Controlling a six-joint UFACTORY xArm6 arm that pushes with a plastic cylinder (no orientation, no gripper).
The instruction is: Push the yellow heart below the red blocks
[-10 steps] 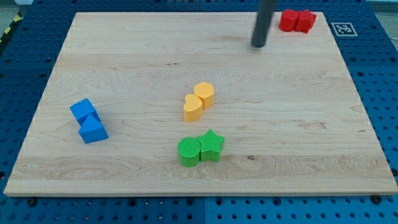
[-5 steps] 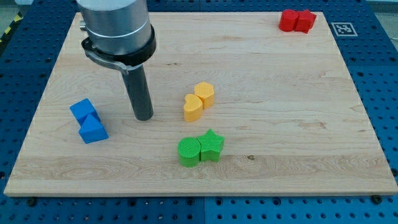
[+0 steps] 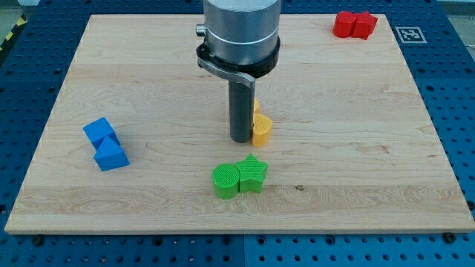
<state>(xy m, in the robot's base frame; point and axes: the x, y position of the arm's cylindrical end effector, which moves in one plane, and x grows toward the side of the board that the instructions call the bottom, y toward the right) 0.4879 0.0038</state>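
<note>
My tip [image 3: 240,139] rests on the board near its middle, touching the left side of the yellow heart [image 3: 261,130]. A second yellow block [image 3: 256,107] sits just above the heart, mostly hidden behind my rod. Two red blocks [image 3: 353,24] sit together at the view's top right corner of the board, far from the heart.
A green cylinder [image 3: 225,182] and a green star [image 3: 252,173] sit together just below my tip. Two blue blocks [image 3: 105,144] sit at the view's left. The wooden board [image 3: 371,148] lies on a blue pegboard table.
My tip swept from the top right to the left of the yellow blocks, then moved right into the heart. The yellow blocks have shifted to the right.
</note>
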